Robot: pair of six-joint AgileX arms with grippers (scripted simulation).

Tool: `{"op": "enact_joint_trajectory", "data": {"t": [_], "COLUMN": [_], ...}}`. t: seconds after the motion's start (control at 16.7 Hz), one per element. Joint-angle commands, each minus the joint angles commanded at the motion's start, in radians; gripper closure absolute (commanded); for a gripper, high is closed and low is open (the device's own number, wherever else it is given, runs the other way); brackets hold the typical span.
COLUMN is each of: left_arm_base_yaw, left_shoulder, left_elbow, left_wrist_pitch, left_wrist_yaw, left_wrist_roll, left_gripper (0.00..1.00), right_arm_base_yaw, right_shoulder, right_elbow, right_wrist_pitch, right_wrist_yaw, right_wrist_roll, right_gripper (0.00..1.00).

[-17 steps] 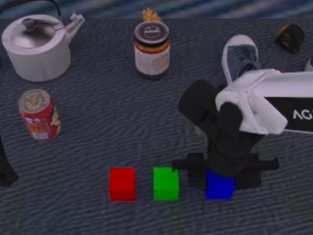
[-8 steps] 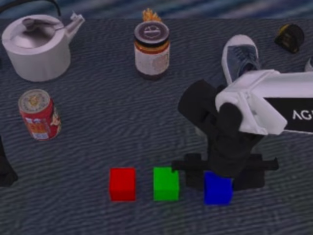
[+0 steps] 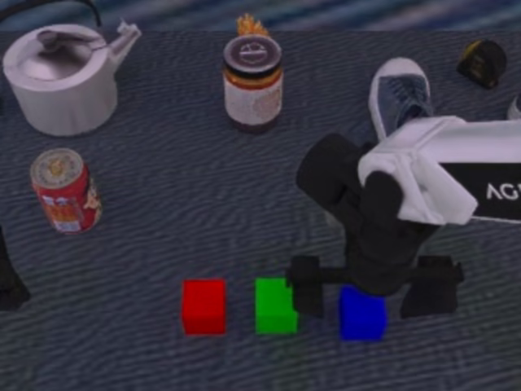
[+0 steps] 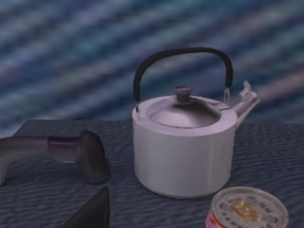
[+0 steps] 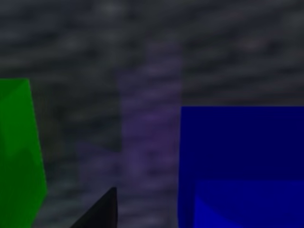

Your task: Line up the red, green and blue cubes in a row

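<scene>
Near the table's front edge the red cube [image 3: 203, 306], green cube [image 3: 276, 306] and blue cube [image 3: 362, 314] rest in a left-to-right row. My right gripper [image 3: 368, 288] hangs over the blue cube, open; its fingers [image 3: 308, 288] stand spread wide on either side of the cube and clear of it. The left finger sits close to the green cube. The right wrist view shows the green cube [image 5: 19, 152], the blue cube [image 5: 242, 161] and one dark fingertip [image 5: 102, 211] between them. My left gripper [image 3: 6, 283] is parked at the table's left edge, open.
A white kettle [image 3: 61, 77] stands at the back left, a red drink can [image 3: 65, 191] lies below it. A jar [image 3: 253, 80] is at the back centre, a blue sneaker [image 3: 399, 94] and a small black-yellow tape measure [image 3: 483, 63] at the back right.
The right gripper's fingers have spread apart and let go of the blue cube, which shifted slightly left and now rests on the table. The left arm has not moved.
</scene>
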Motion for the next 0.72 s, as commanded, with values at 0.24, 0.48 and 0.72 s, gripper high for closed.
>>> {"op": "enact_joint_trajectory", "data": {"t": [0.24,0.48,0.72], "left_arm_base_yaw": [0.000,0.000,0.000], "left_shoulder": [0.000,0.000,0.000], "left_elbow": [0.000,0.000,0.000], "left_wrist_pitch": [0.000,0.000,0.000], "left_wrist_yaw": [0.000,0.000,0.000], "left_wrist_roll": [0.000,0.000,0.000], "left_gripper": [0.00,0.00,0.00], "right_arm_base_yaw": [-0.001,0.003,0.007], "right_shoulder": [-0.001,-0.035,-0.085], "right_elbow": [0.003,0.078,0.165], "right_wrist_pitch": [-0.004,-0.117,-0.255], "right_wrist_yaw": [0.000,0.000,0.000], "right_wrist_roll": [0.000,0.002,-0.002], "right_gripper": [0.00,0.00,0.00]}}
